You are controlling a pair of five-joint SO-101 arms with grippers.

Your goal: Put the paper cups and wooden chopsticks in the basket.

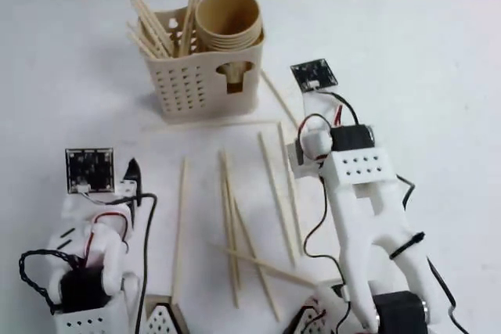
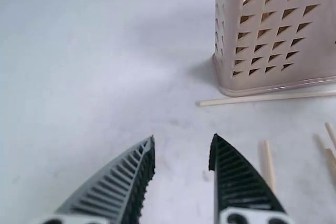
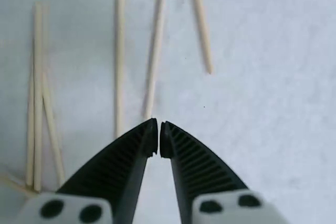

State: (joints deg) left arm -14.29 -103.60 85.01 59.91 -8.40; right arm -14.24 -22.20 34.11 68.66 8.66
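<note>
Jaws of the left gripper (image 2: 183,139) stand well apart with nothing between them, over plain white table (image 2: 94,66). Right gripper (image 3: 158,129) is almost closed, a hairline gap between the tips, and grips nothing; the tips sit just beside the end of one of the chopsticks (image 3: 156,45). Basket (image 1: 205,84): one item with perforated walls, upright toward the far side of the table and well apart from both grippers. Paper cups (image 1: 228,17): one nested stack, upright in the basket's right half as the high view has it; several rims show, exact count uncertain. A bundle (image 1: 156,29) of chopsticks leans in the basket's left half, too tightly packed to count. Loose chopsticks on the table number about ten. One lies flat along the foot of the basket's front wall. One slants away from its right corner. Two lie roughly parallel just beside the right arm (image 1: 360,193). One lies alone near the left arm (image 1: 90,271). The rest overlap in a crossed cluster between the arms, which prevents a firm count. The surface is white and matte. Beyond its far edge a dark strip of room shows. Plain white surface lies left of the basket and across the far right corner. Both arm bases and their black cables crowd the near edge.
</note>
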